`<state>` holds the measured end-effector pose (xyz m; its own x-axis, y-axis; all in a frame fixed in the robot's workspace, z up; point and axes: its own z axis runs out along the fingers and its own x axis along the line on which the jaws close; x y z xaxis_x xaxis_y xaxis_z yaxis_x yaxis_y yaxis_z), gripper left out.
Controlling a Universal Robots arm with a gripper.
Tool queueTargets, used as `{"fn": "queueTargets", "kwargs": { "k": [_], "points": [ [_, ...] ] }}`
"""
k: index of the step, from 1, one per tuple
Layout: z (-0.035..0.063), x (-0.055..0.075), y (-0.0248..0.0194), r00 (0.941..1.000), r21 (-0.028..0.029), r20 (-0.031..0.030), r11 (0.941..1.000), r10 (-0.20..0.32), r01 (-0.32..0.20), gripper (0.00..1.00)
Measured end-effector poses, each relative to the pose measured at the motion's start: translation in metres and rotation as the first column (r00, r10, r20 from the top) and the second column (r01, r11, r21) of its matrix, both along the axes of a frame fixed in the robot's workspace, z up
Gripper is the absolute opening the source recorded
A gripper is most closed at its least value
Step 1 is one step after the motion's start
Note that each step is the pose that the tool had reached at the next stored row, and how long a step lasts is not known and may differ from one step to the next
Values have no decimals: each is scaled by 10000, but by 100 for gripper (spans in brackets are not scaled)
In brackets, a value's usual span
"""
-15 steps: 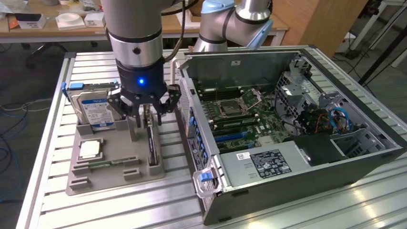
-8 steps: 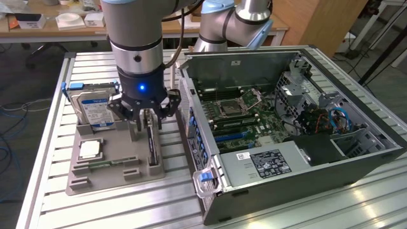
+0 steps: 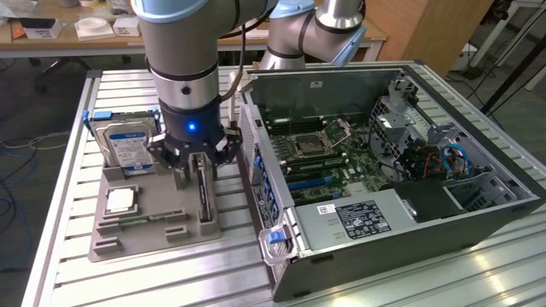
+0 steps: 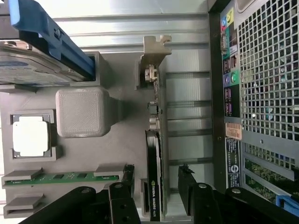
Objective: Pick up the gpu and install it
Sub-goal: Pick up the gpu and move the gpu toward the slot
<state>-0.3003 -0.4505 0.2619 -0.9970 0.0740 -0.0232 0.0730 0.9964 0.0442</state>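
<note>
One open computer case [image 3: 358,265] sits just beside the grey tray [image 3: 153,246]. The graphics card [image 4: 153,191] stands on edge in a tray slot. You are at pick-up: claw [image 4: 156,170] spread, fingers [image 4: 122,200] astride the card, nothing pinched. Closing calls for square contact.

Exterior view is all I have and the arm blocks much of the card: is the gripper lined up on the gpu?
Observer: Yes. In the wrist view the gripper is open, one finger on each side of the gpu.
Operator: Touching it?
Observer: Not that I can see; a gap shows on both sides.
Operator: Right card?
Observer: The edge facing the camera reads NVIDIA Quadro.
</note>
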Motion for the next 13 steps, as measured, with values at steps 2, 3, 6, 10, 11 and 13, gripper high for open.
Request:
{"fn": "queueTargets", "kwargs": {
  "k": [2, 3, 6, 10, 11, 13],
  "points": [
    [-36, 0, -2, 10000, -1, 0, 10000, 0, 0, 50],
    [-54, 0, -2, 10000, -1, 0, 10000, 0, 0, 50],
    [-109, 0, -3, 10000, -1, -1, 10000, 0, 0, 50],
    [-181, 0, -3, 10000, -1, -1, 10000, 0, 0, 50],
    [-200, 0, -3, 10000, -2, -1, 10000, 0, 0, 50],
    [-236, 0, -3, 10000, -1, -1, 10000, 0, 0, 50]
  ]
}}
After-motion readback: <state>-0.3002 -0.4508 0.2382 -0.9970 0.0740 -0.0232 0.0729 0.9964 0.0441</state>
